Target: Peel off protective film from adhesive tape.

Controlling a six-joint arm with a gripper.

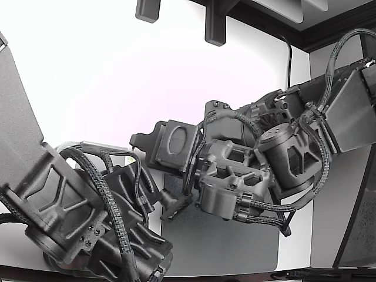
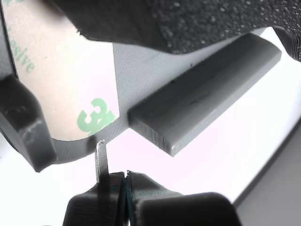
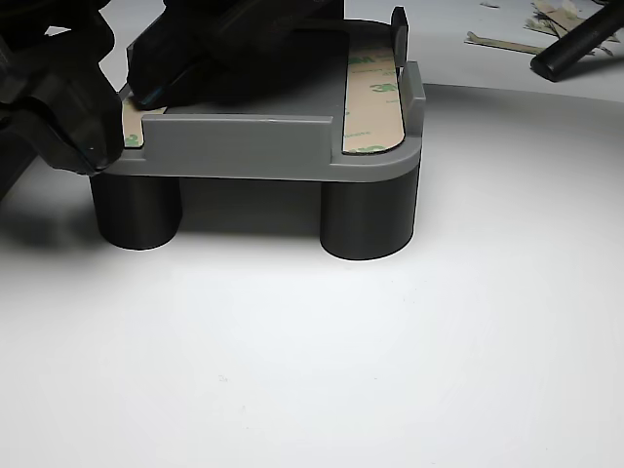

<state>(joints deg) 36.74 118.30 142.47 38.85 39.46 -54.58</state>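
Pincer (image 2: 113, 181) at the film (image 2: 70, 84) corner, tips pressed together, nothing caught.
Film sits flat on the grey part (image 3: 283, 141), standing on the table (image 3: 390, 370). Thin, limp, slippery; lift the rounded corner edge.

Thin metal fingers (image 2: 101, 157) tip just beside tape liner (image 2: 66, 84) edge, grey part (image 2: 141, 84), raised bar (image 2: 207, 99)

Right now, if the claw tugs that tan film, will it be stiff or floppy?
Probably floppy: the film is a thin flat strip on the grey part. Likely light; peeled scraps lie curled nearby. It may cling, since it backs adhesive.
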